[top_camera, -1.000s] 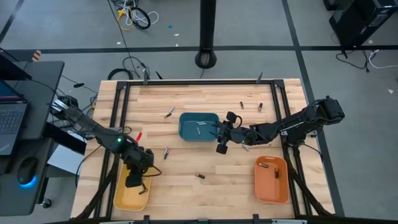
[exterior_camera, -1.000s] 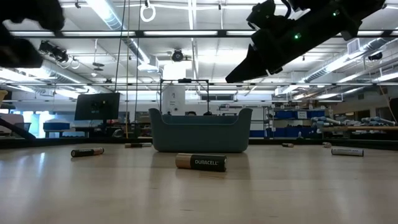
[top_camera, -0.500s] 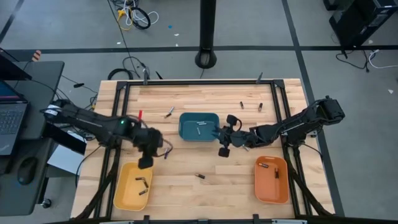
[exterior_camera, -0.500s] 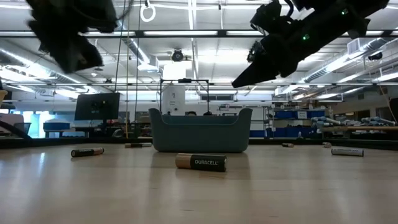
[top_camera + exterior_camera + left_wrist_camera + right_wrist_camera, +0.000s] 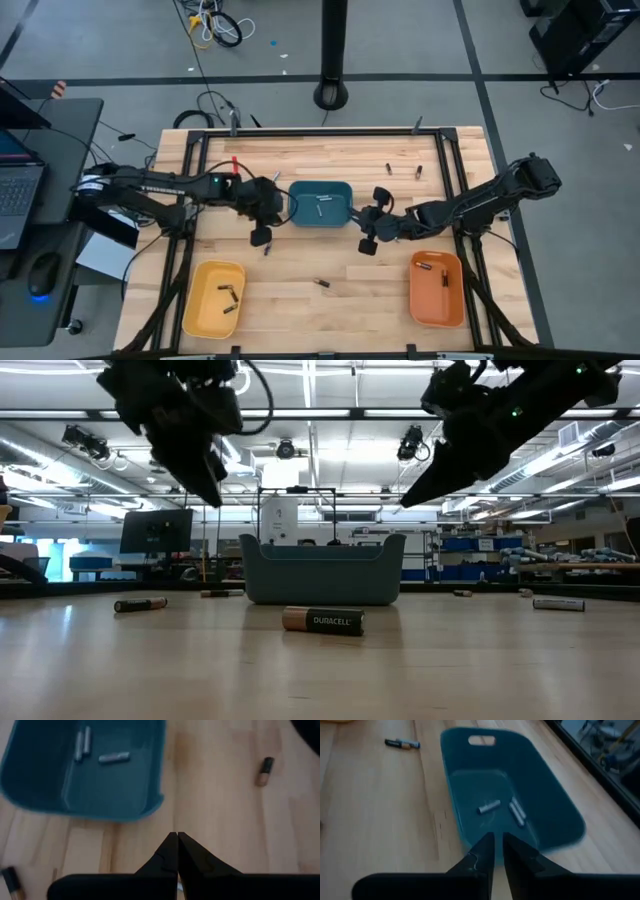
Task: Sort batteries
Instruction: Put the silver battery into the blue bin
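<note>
L fingers [image 5: 177, 851] closed, empty; nearest battery [image 5: 265, 770] well apart.

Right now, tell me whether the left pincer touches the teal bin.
Apart. The left wrist view shows the shut left pincer off the teal bin, with bare wood between tips and rim.

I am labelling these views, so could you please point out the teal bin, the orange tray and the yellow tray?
Teal bin [image 5: 300, 213]: high view, on its bare floor near the left wall.
Orange tray [image 5: 428, 297]: high view, on its bare floor.
Yellow tray [image 5: 205, 302]: high view, on its bare floor.
</note>
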`<state>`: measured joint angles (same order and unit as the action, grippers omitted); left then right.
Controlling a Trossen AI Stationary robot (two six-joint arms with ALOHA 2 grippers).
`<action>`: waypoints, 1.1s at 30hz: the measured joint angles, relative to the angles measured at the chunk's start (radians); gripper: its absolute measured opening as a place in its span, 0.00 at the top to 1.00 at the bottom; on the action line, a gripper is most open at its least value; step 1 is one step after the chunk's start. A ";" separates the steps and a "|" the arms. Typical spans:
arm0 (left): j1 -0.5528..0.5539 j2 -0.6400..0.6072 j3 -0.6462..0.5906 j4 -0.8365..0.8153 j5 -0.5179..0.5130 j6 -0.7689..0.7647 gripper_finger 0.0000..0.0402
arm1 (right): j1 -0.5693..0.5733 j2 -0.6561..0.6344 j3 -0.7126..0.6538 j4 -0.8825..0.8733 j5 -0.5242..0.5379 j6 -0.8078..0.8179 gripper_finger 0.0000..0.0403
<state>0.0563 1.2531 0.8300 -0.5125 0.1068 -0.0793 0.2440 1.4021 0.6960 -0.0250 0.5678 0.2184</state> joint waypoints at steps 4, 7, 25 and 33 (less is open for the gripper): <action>0.050 0.001 -0.067 0.012 0.004 -0.087 0.98 | 0.006 -0.022 0.000 -0.052 0.008 0.058 0.88; 0.072 0.001 -0.100 -0.008 0.037 -0.173 0.97 | 0.006 -0.019 0.000 -0.053 0.008 0.076 0.89; 0.180 0.019 -0.106 0.211 0.008 -0.053 0.94 | 0.031 -0.049 0.000 -0.349 -0.041 0.331 0.87; 0.197 0.019 -0.177 0.553 -0.028 0.133 0.99 | 0.024 -0.080 0.000 -0.601 -0.286 0.549 0.80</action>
<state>0.2530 1.2717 0.6525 0.0404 0.0786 0.0535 0.2678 1.3224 0.6960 -0.6263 0.2822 0.7674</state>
